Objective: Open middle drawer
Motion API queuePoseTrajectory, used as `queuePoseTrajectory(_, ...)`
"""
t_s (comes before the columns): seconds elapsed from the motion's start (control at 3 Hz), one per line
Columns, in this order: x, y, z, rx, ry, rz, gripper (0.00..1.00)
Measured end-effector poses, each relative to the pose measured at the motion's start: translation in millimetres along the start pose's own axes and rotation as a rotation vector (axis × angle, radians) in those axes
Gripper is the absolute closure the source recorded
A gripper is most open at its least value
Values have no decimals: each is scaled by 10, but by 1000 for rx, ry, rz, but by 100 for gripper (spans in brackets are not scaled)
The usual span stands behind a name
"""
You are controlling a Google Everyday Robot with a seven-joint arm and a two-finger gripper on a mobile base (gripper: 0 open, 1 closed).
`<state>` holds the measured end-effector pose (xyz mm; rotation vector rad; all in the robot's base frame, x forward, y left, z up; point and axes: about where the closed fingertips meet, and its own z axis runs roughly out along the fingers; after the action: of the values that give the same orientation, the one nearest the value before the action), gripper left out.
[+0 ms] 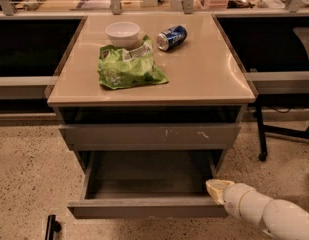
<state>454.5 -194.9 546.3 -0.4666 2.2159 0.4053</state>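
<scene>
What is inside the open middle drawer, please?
The middle drawer shows only its bare grey floor. Its back lies in shadow under the scratched drawer front, so that part cannot be judged. The end effector sits at its right front corner.

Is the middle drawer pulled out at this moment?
Yes, the middle drawer stands pulled out, its inside showing, with the gripper at its front right corner.

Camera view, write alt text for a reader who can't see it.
The middle drawer of a tan-topped cabinet stands pulled out, with the robot's hand at its right front corner. On top sit a white bowl, a green bag and a blue can lying on its side.
</scene>
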Motion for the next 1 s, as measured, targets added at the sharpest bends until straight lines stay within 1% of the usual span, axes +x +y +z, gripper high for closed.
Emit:
queuePoseTrajectory(0.33,-6,-55,-101,24,-21,16,81)
queuePoseTrajectory(1.0,-10,-48,-93,22,-20,14,35)
